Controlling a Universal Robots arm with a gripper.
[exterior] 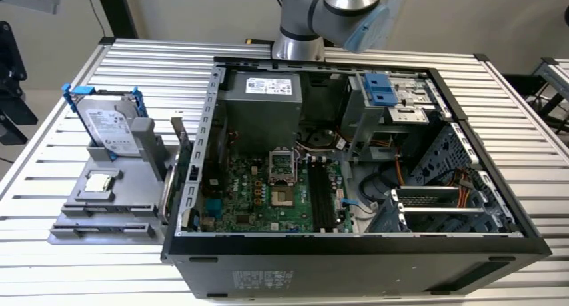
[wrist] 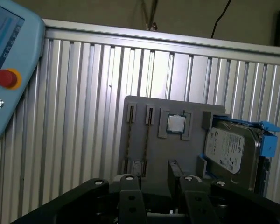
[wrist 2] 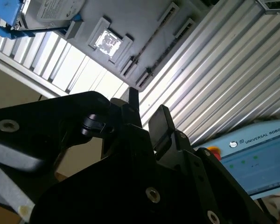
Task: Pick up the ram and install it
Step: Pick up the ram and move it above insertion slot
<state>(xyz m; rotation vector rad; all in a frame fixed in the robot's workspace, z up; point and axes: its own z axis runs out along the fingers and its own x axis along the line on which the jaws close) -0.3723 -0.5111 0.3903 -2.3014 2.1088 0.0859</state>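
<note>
Two thin dark strips stand edge-on in the long grooves of a grey holder plate (wrist: 154, 149); the nearer one looks like the ram (wrist: 129, 142). In both wrist views my gripper (wrist: 151, 179) (wrist 2: 147, 112) hangs above the ribbed table, short of the holder. Its two black fingers (wrist: 130, 189) are open with nothing between them. In the exterior view the holder (exterior: 142, 186) lies left of the open computer case (exterior: 356, 246). The black memory slots (exterior: 322, 196) run along the green motherboard inside the case.
On the holder a silver hard drive in a blue bracket (wrist: 231, 149) (exterior: 111, 126) stands beside a small square CPU (wrist: 176, 123) (exterior: 98, 183). A light-blue teach pendant (wrist: 9, 70) (wrist 2: 256, 163) hangs near the arm. The arm's base (exterior: 298, 46) stands behind the case.
</note>
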